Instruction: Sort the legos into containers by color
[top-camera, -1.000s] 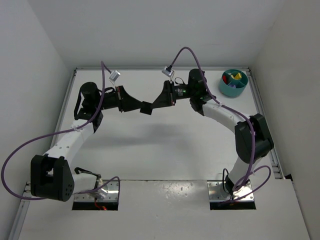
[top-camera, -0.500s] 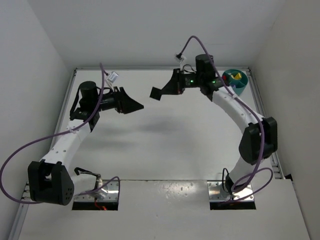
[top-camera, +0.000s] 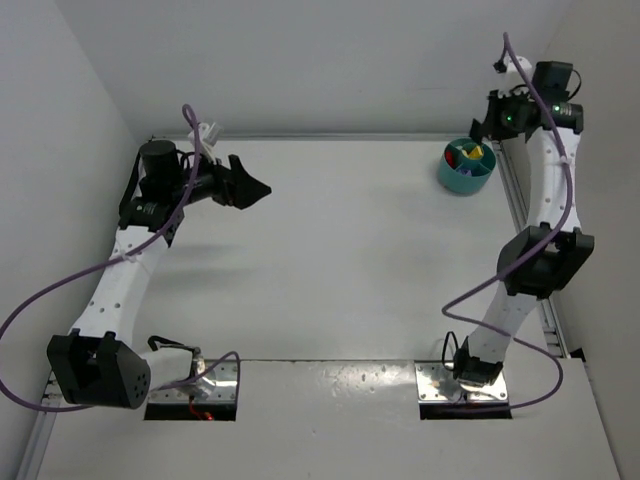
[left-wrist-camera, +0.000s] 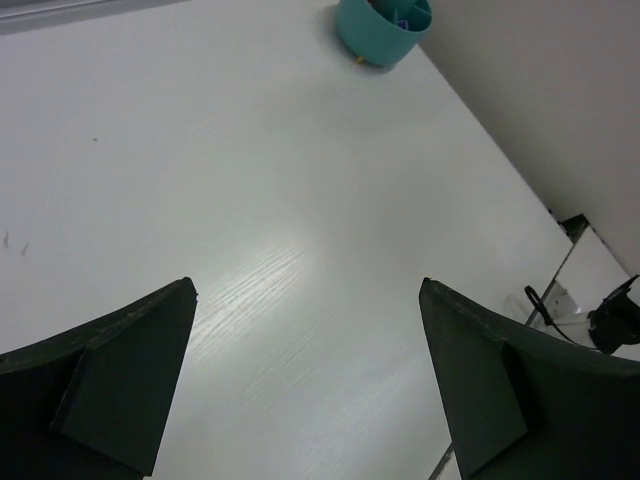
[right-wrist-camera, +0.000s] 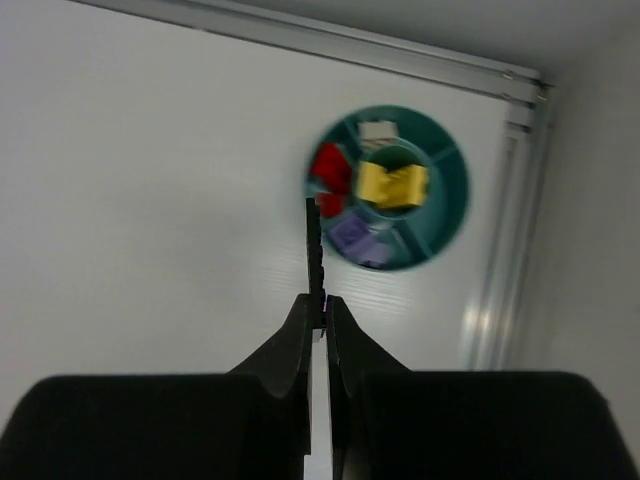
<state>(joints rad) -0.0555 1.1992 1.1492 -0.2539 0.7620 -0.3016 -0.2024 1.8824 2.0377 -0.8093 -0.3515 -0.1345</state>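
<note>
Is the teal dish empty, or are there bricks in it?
Not empty: the teal dish holds bricks, red, yellow, purple and white.

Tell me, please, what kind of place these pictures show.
Probably a robotics lab work cell: a white table closed in by plain white walls, a left arm and a right arm bolted at its near edge, and a small teal dish of toy bricks.

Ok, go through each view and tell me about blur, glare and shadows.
Top external view: sharp, evenly lit, only faint arm shadows on the table. Left wrist view: a bright sheen on the white table top mid-frame; the near fingers are dark and soft. Right wrist view: motion-blurred, smearing the teal dish and its bricks.
</note>
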